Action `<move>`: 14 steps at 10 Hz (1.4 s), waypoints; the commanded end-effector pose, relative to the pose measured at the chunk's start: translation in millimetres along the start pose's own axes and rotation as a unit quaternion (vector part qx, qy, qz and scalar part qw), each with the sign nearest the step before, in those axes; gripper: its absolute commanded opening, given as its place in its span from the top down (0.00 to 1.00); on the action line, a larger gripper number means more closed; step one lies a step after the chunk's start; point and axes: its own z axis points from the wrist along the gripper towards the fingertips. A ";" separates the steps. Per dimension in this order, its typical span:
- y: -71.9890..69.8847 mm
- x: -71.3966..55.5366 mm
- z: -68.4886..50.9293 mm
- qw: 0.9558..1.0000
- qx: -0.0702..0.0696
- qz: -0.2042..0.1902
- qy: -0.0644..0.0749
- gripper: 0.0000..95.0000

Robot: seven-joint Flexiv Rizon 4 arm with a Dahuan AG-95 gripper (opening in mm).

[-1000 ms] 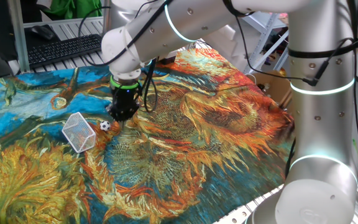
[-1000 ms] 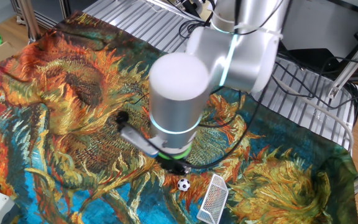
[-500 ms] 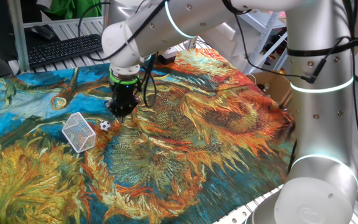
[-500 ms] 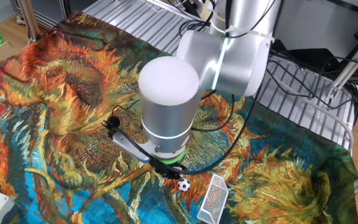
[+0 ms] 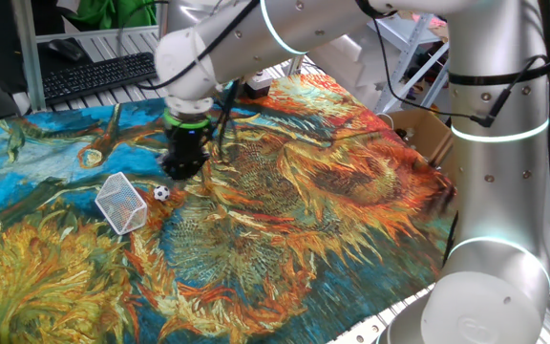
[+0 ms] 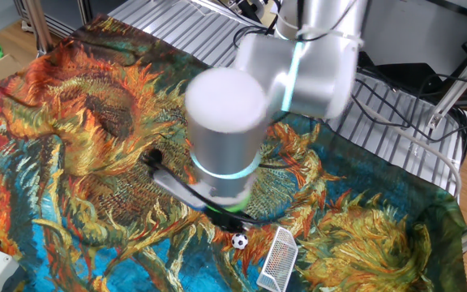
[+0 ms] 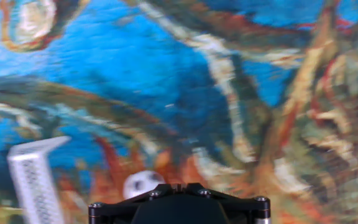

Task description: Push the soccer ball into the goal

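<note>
The soccer ball (image 5: 162, 193), tiny, white with black patches, lies on the bench (image 5: 304, 229) just beside the white mesh goal (image 5: 122, 203). The claw (image 5: 180, 172) hangs close above it; its opening I cannot tell, maybe from blur.

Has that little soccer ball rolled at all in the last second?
No. The soccer ball sits in the same spot beside the goal, with the same small gap between them; only the gripper above it has shifted.
</note>
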 end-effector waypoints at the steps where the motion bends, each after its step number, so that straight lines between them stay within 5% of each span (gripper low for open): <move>1: 29.7 8.3 0.8 0.999 -0.011 0.038 0.001 1.00; 9: 11.2 0.2 1.5 1.000 -0.002 0.025 0.005 1.00; 14: -25.8 -13.4 2.6 1.000 -0.005 0.001 0.005 1.00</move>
